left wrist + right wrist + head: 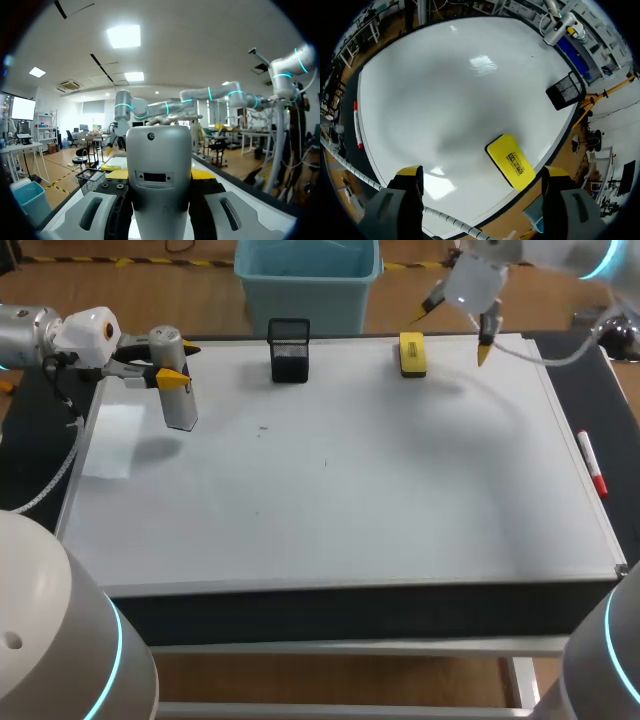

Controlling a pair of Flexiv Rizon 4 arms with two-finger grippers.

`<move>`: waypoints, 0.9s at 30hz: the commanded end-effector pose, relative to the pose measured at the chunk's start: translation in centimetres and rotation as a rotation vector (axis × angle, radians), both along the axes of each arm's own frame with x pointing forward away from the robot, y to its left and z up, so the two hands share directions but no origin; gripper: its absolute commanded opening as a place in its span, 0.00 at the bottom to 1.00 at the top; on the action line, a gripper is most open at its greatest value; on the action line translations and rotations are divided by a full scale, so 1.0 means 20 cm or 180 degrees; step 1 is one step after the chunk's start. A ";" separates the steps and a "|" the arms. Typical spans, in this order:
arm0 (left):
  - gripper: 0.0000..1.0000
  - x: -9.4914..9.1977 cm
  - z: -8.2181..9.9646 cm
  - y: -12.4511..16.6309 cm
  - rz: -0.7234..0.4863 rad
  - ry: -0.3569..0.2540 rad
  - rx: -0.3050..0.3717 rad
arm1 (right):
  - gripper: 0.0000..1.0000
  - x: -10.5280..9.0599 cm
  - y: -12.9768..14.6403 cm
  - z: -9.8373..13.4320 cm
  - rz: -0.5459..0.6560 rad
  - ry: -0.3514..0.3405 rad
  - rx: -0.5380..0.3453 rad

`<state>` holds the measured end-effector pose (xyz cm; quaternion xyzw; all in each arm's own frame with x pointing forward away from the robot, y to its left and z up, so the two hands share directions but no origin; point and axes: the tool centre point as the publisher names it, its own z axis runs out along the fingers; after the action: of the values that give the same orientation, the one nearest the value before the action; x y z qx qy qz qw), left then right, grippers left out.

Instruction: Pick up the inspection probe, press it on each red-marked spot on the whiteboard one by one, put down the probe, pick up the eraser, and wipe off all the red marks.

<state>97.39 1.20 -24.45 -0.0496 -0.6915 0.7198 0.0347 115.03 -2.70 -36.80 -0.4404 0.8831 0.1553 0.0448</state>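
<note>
My left gripper [178, 368] is shut on the inspection probe [175, 380], a silver-grey cylinder held upright above the whiteboard's [330, 490] far left part. In the left wrist view the probe [157, 175] fills the gap between the grey fingers [92, 215]. The yellow eraser [412, 353] lies flat at the board's far edge. My right gripper [455, 332] hangs open above and just right of it, holding nothing. Seen from the right wrist, the eraser [511, 161] lies below the wide-open gripper [481, 175]. I see no red marks on the board.
A black mesh basket [289, 350] stands at the far edge, left of the eraser. A red marker [592, 465] lies along the board's right rim. A pale rectangular patch [115, 440] sits on the left part of the board.
</note>
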 end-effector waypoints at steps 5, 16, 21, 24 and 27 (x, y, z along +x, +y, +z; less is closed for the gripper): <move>0.00 0.00 0.00 0.00 -0.0011 0.0003 -0.0001 | 1.00 -0.24 -0.16 0.17 -0.0798 -0.0477 0.0244; 0.00 0.00 0.00 0.00 -0.0011 0.0003 -0.0001 | 1.00 -0.36 -0.30 0.24 -0.1464 -0.0515 0.0893; 0.00 0.00 0.00 0.00 -0.0011 0.0003 -0.0001 | 1.00 -0.41 -0.34 0.29 -0.1617 -0.0575 0.1028; 0.00 0.00 0.00 0.00 -0.0011 0.0003 -0.0001 | 1.00 -0.43 -0.37 0.34 -0.1724 -0.0636 0.1046; 0.00 0.00 0.00 0.00 -0.0011 0.0003 -0.0001 | 1.00 -0.46 -0.40 0.37 -0.1830 -0.0678 0.1104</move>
<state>97.39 1.20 -24.45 -0.0496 -0.6915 0.7198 0.0347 107.67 -10.01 -30.13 -0.1922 0.9353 0.2317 0.1858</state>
